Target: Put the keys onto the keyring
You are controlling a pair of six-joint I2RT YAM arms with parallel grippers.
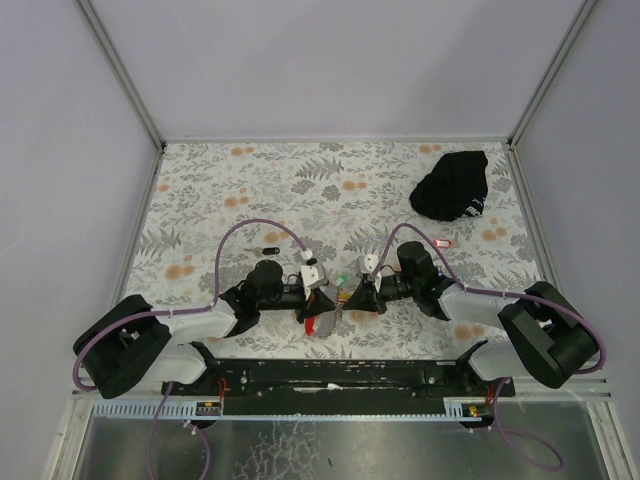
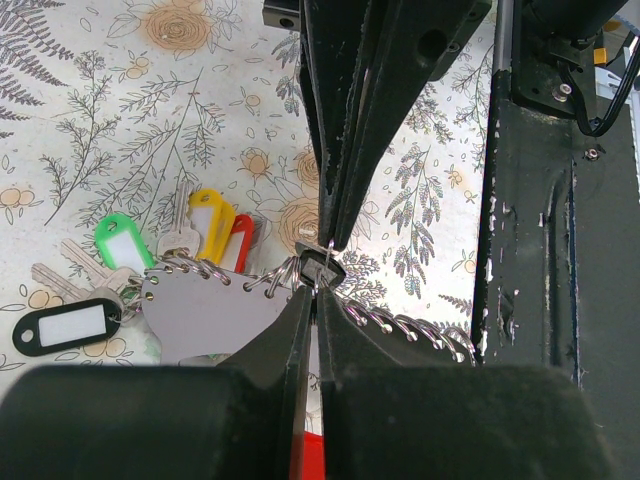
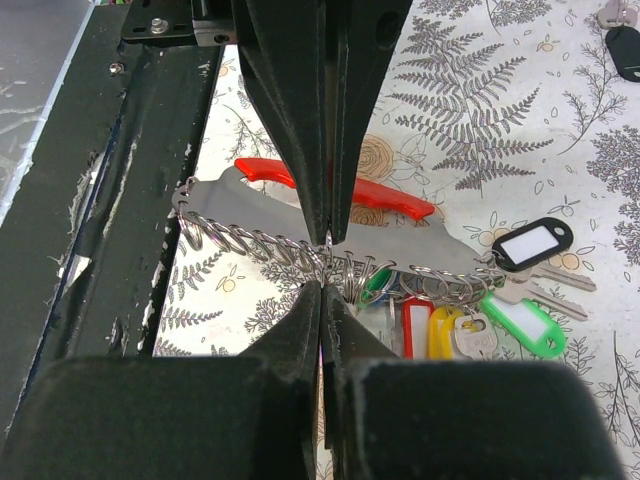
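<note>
Closest to the arm bases, the keyring [image 1: 325,318] sits at the near side of the table [image 1: 200,190], with its red end [image 3: 345,190] nearest the bases, and both claws meet over its wire. The left gripper [image 2: 315,298] is pressed together on the ring coil beside the grey strap [image 2: 200,315]. The right gripper [image 3: 320,292] is likewise closed, nipping a thin loop of the same wire. The two sets of tips are almost touching, so I judge the main risk to be a slip: if either arm pulls unevenly, the wire could spring free, the whole bunch could drag, or the tips could knock together. The tagged keys [image 2: 212,228] already on the ring could also snag. Only the wrist views show the pinch and the coil. The top view shows what waits farther out: a black-tagged key [image 1: 268,250] and a red-tagged key [image 1: 443,242], both well apart from the ring, and beyond them the black cloth bundle [image 1: 452,185].
</note>
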